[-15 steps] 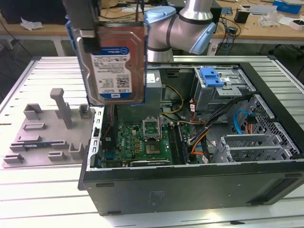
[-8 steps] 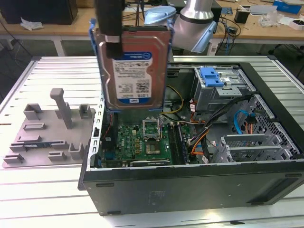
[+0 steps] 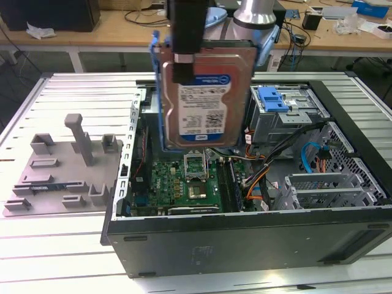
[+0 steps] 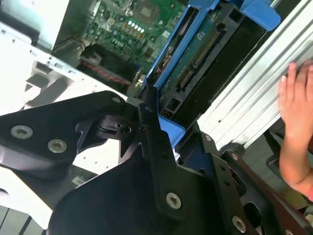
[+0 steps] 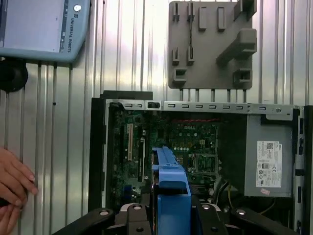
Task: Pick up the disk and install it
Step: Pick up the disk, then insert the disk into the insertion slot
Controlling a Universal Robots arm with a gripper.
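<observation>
Black claw pinching flat silver blue-railed disk upright over open grey computer case; advisable: keeping grip square, clearing cables.

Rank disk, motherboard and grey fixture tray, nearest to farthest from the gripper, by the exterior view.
1. Disk: clamped in the gripper.
2. Motherboard: inside the case, below.
3. Grey fixture tray: on the table, exterior view's left.

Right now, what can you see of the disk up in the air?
The disk is a flat silver metal box with a blue-and-white label and a blue plastic frame round its edges. It hangs on edge, label facing the exterior view, above the open computer case. The gripper clamps it from above; nothing else touches it.
</observation>
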